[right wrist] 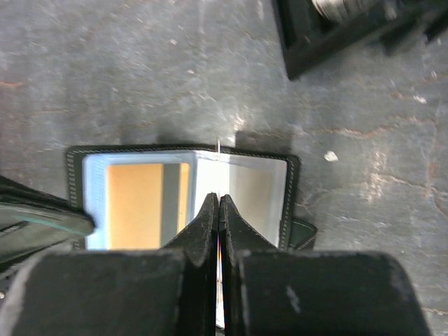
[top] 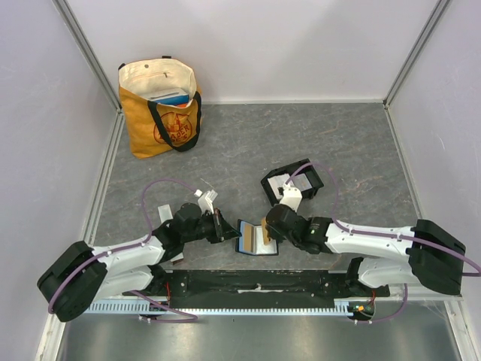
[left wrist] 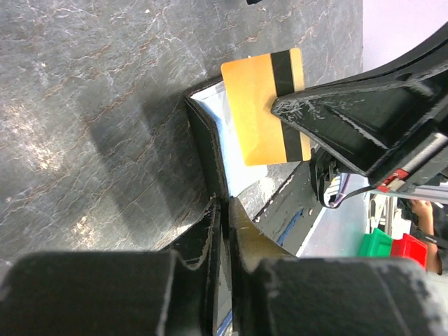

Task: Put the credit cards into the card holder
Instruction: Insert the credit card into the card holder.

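Fingers [left wrist: 197, 234] of the left gripper [left wrist: 224, 204], forward and right of the orange tote bag [top: 161, 124] in the back-left corner, are pressed nearly together and pinch the left edge of the black wallet [right wrist: 182, 148]. Wallet lies open flat on the grey table [top: 353, 143], near the front edge, between the two grippers. Pale clear pockets face up. Orange card [left wrist: 259, 112] with a dark stripe stands on edge over the wallet's middle fold, lifted above the pockets rather than lying in them. An orange patch with a dark band shows in the wallet's left pocket; second card or reflection, cannot tell. Right gripper [right wrist: 219, 203] comes in from the right, fingers [right wrist: 199, 234] closed tight with the orange card's thin edge clamped between them. A black two-compartment tray sits behind and to the right of the wallet, apart from it, turned at an angle. Something pale lies in its left compartment. Right arm's purple cable loops over the tray.
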